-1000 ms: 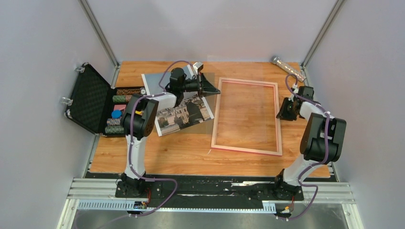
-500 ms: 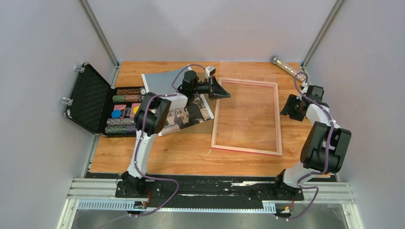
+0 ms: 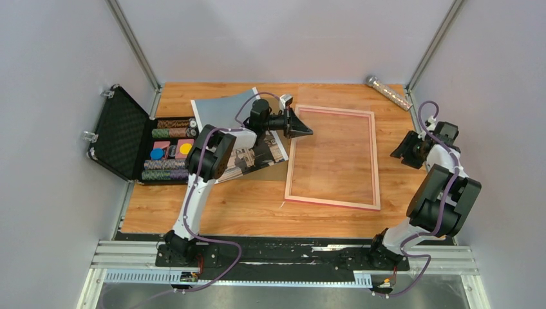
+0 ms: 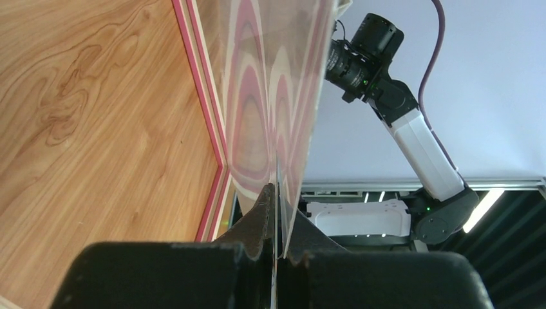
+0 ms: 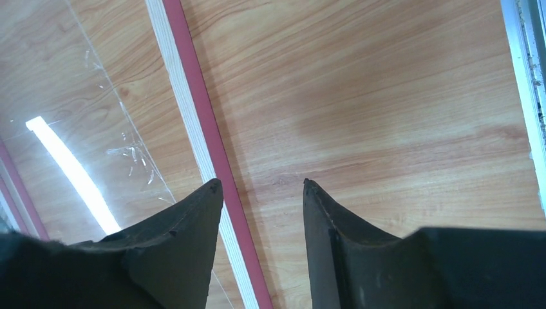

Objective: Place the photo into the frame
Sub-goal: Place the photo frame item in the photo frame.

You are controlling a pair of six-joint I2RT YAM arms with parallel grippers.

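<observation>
left gripper point(image 4: 277, 193) pinching clear sheet point(image 4: 273, 84) | right gripper point(image 5: 261, 183) jaws parted, empty

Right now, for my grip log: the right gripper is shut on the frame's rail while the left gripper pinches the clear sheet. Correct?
No: the right wrist view shows the right gripper open, holding nothing, above the table beside the frame. The left gripper does pinch the clear sheet.

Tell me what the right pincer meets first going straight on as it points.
Likely the bare wooden table, just outside the frame's pink rail; nothing sits between the open right pincer's tips. Depth is unclear.
</observation>
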